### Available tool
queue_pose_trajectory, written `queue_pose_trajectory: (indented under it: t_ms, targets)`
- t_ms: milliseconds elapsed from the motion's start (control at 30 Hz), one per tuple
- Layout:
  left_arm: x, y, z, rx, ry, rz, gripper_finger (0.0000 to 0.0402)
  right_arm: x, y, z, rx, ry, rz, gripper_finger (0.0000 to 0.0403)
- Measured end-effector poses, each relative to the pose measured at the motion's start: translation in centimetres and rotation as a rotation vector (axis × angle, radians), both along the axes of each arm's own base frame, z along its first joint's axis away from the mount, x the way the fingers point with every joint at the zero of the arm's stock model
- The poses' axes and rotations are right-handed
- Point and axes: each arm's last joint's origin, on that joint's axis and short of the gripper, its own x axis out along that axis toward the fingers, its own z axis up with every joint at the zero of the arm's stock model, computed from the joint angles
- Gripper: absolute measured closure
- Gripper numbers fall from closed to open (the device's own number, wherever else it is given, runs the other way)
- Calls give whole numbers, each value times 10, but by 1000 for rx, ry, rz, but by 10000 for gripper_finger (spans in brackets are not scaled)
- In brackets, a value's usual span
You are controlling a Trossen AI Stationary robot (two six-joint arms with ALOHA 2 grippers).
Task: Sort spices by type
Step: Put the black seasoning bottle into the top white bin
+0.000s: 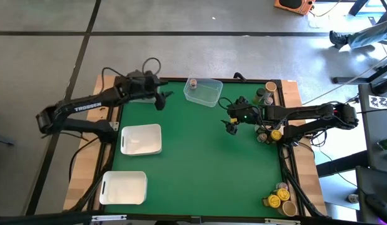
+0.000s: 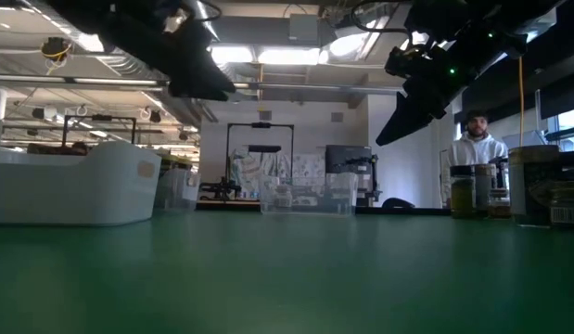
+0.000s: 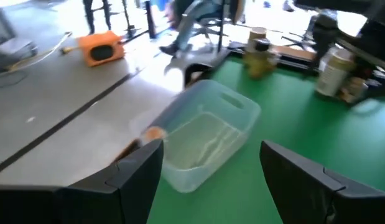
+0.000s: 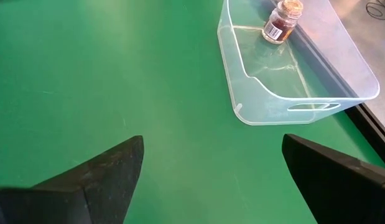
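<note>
So far only one spice jar (image 4: 280, 22) sits in the clear tub (image 1: 204, 92) at the far edge of the green table (image 1: 193, 162), standing against the tub's far-left corner; its lid looks tan and its contents dark reddish. The rest of the spices are unsorted. One cluster (image 1: 266, 95) stands at the far right corner of the table, another group with a yellow lid (image 1: 269, 134) lies on the right edge beside the right arm, and a third bunch of yellow and tan lids (image 1: 279, 199) waits at the near right corner. The two white trays (image 1: 141, 139) on the left side appear to hold nothing.

The left gripper (image 1: 160, 99) hangs above the table just left of the tub, its fingers spread fairly wide with nothing between them. The right gripper (image 1: 231, 127) hovers over the mat right of the tub, near the right-edge jars, fingers spread fully and likewise empty.

By my judgement the sorting has barely begun: one jar placed, all others to be picked up and grouped. A person (image 2: 476, 145) shows in the room beyond the table.
</note>
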Motion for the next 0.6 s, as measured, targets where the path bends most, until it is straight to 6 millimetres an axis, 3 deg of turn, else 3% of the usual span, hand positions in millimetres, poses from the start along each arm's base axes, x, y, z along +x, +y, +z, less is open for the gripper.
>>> queue_pose_trajectory:
  t_ms: [300,433,600]
  targets:
    - [34,-10,-15,119,12,-196,136,-1,-4,2,-115,13,-94,22]
    - [43,-8,-17,197,-9,-231,136,-4,-16,8,-209,22,-202,22]
    - [50,-5,-19,219,-41,-231,136,-13,-38,22,-188,91,-322,22]
